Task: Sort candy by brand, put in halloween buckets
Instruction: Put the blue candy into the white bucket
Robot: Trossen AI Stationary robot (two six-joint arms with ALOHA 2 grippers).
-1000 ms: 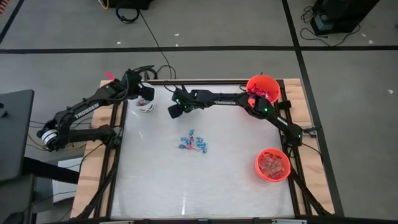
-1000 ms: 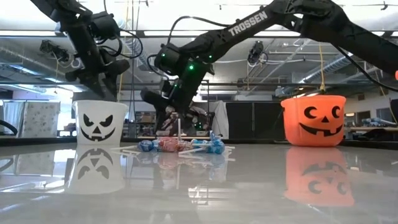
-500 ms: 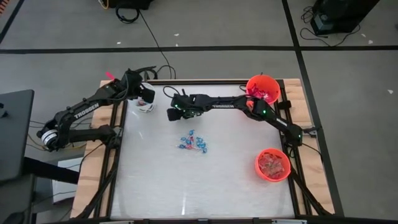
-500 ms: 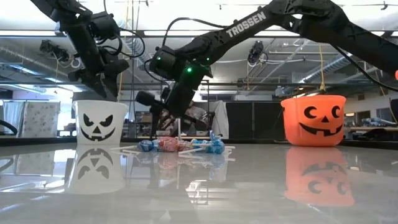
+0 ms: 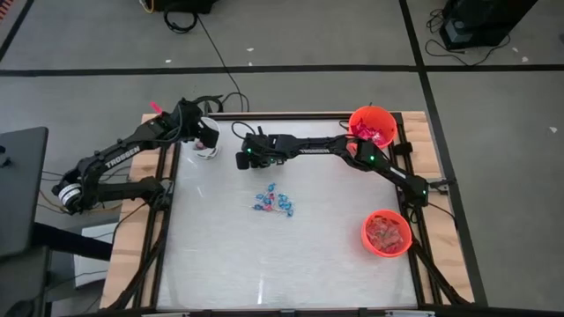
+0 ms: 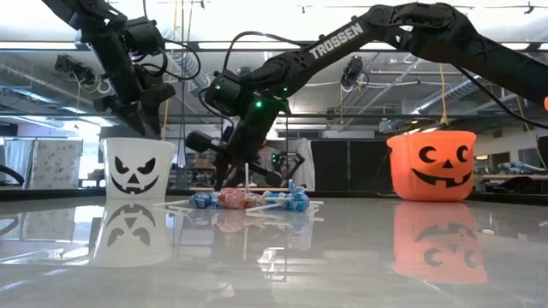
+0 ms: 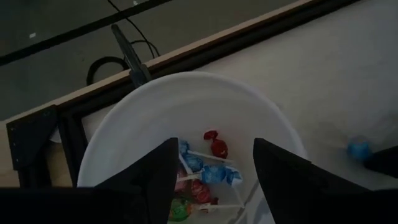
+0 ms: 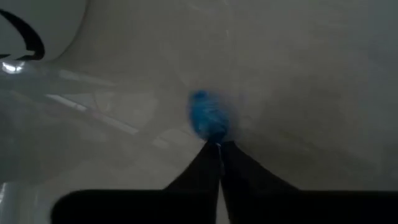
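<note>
**Right arm closes on a blue sweet at the table**

Lowered since a second ago, the right gripper now sits closer to the table, while the left arm has kept its place over the white bucket at the table's far left corner.

Farthest left, the left gripper hangs directly over the white bucket, fingers spread apart with nothing between them; inside the pail lie blue, red and green wrapped lollipops. Just to its right, the right gripper's fingers are closing on a blue-wrapped sweet, down at the white table. Near the table's middle lies a small cluster of blue-and-red candy. At the far right corner stands an orange bucket, and another orange bucket, holding reddish packets, stands by the right edge nearer the front.
</note>
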